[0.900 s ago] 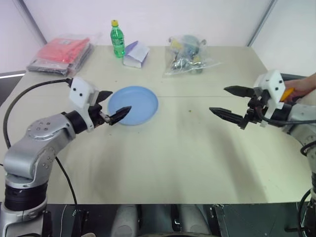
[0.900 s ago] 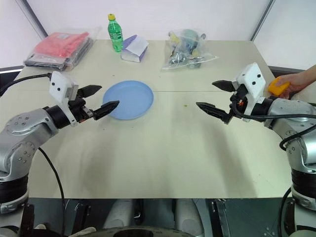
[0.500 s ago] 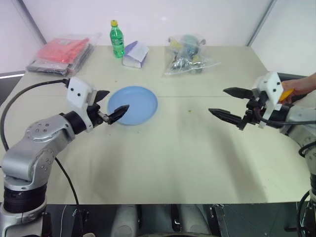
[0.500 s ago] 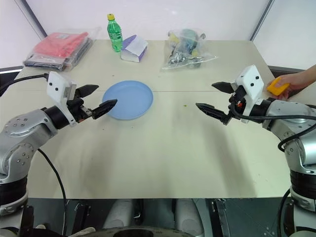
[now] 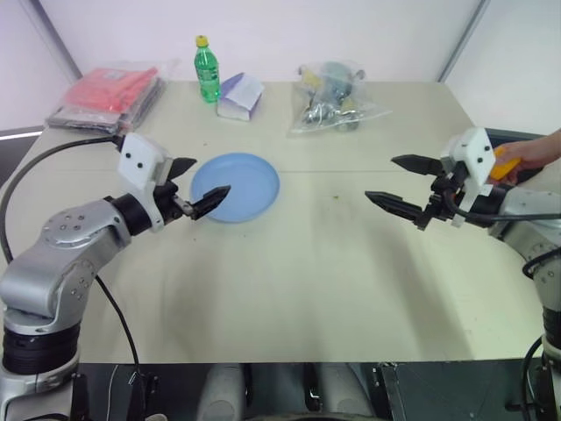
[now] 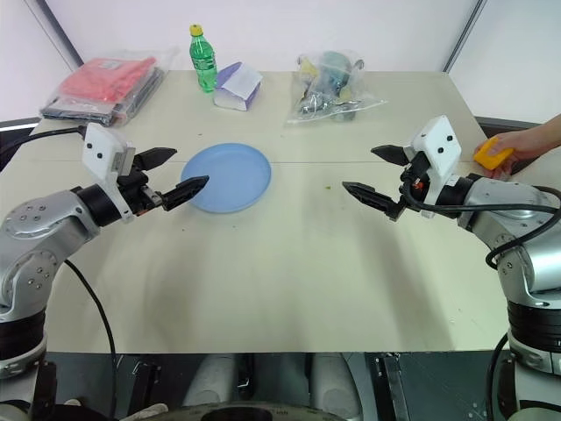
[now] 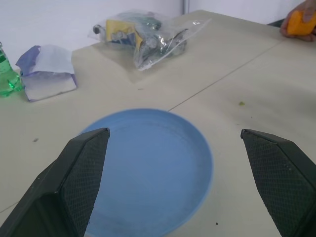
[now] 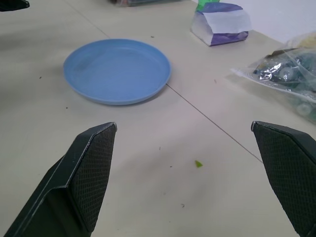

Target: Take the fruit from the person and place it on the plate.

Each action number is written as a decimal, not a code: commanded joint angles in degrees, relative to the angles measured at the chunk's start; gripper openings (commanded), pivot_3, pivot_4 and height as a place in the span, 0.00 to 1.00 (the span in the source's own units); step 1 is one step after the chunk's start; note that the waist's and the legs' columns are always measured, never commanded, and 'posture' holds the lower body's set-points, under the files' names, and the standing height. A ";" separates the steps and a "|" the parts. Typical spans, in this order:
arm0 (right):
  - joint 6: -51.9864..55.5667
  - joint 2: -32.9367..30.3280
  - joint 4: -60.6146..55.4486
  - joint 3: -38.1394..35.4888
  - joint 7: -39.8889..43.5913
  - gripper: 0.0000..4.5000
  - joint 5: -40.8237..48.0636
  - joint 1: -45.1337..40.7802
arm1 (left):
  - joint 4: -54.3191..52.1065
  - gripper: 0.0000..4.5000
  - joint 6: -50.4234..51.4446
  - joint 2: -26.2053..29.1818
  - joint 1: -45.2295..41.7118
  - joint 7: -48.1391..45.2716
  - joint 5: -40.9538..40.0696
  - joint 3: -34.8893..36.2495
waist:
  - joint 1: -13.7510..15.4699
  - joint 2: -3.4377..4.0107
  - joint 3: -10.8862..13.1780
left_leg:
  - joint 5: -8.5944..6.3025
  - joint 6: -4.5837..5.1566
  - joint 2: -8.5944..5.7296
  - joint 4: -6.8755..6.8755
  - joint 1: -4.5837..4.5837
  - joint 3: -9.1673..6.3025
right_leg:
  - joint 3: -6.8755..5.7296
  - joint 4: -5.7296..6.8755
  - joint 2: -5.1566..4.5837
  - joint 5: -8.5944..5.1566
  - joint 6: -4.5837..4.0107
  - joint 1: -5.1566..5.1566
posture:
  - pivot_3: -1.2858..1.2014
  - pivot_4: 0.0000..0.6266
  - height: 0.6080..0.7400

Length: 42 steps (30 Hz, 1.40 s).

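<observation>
We have not started yet — the person's hand (image 6: 526, 145) holds the fruit (image 6: 493, 154), our right claw (image 6: 379, 172) wide and empty, the plate (image 6: 230, 176) bare.

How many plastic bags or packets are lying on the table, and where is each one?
2. A red packet lies at the far left corner; a clear bag of mixed items lies at the far edge, right of the green bottle. None seems hidden.

The left gripper (image 7: 185, 182) hovers with its two black fingers (image 7: 79, 170) spread wide over the near side of the empty light blue plate (image 7: 148, 168). Beyond the plate lie a clear bag (image 7: 148, 37), a purple-and-white packet (image 7: 47, 71) and a green bottle (image 7: 6, 79). At the far right, the person's hand (image 7: 296, 10) holds the orange fruit (image 7: 301, 23).
</observation>
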 commanded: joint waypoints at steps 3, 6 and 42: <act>-0.88 -0.07 -1.87 -1.44 -0.39 1.00 0.63 -0.84 | -0.40 0.99 -1.42 0.36 -1.15 -0.27 0.39 0.33 | 0.01 0.00 0.00 | 0.00 0.00 0.00 0.00 0.00 0.00 | 0.00 0.00 0.00 0.00 0.00 0.00 | 0.52 0.24 0.93; -0.83 -0.18 -2.03 -1.54 -0.42 1.00 0.68 -0.74 | -0.31 0.99 -1.45 0.16 -1.34 -0.21 0.40 0.03 | -0.01 0.00 0.00 | 0.00 0.00 0.00 0.00 0.00 0.00 | 0.00 0.00 0.00 0.00 0.00 0.00 | 0.52 0.24 0.93; 27.93 29.21 -2.17 -12.66 -59.75 1.00 39.31 -21.86 | 2.66 0.99 -4.56 -1.36 -3.47 -0.38 3.23 -3.35 | -0.16 0.01 0.00 | 0.00 -0.01 0.03 -0.02 -0.03 0.02 | 0.02 0.09 -0.02 0.01 -0.01 -0.10 | 0.52 0.24 0.93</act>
